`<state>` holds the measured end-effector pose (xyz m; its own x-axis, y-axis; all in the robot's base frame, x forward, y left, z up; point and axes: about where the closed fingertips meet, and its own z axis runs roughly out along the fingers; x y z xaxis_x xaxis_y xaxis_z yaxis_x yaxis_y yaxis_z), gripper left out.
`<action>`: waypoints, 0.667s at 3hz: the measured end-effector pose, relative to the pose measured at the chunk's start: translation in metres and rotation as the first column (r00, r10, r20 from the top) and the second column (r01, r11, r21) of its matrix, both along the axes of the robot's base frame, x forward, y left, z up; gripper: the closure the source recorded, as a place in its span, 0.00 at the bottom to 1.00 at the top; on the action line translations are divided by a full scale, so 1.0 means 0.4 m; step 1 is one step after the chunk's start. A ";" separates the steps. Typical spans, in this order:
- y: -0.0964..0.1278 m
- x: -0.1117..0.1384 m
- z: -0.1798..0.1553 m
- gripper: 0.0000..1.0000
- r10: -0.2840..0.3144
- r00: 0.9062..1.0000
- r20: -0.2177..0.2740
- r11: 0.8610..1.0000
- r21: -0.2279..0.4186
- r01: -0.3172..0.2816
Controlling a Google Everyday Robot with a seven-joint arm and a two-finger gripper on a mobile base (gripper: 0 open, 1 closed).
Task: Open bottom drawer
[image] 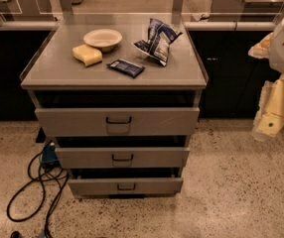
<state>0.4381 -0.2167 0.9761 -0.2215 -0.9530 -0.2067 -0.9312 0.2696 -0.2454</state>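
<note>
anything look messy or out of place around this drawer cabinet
Two things: a black cable lies in loose loops on the speckled floor left of the slim grey bottom drawer, and a crumpled blue-and-white snack bag lies slumped on the grey cabinet top. The robot's gripper hangs right of the cabinet, clear of both.

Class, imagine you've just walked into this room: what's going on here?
A robot's gripper hangs at the right edge of the view, beside a grey three-drawer cabinet and touching nothing. The bottom drawer, the slimmest front, has nothing on its small black handle, so the pull has not begun. On the cabinet top lie a bowl, a yellow sponge, a chip bag and a dark packet. Cables trail on the floor at left.
</note>
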 end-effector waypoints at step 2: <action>0.005 -0.007 -0.036 0.00 -0.006 1.000 -0.001 1.000 0.013 0.006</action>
<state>0.4352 -0.2149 0.9619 -0.2274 -0.9488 -0.2192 -0.9299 0.2783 -0.2404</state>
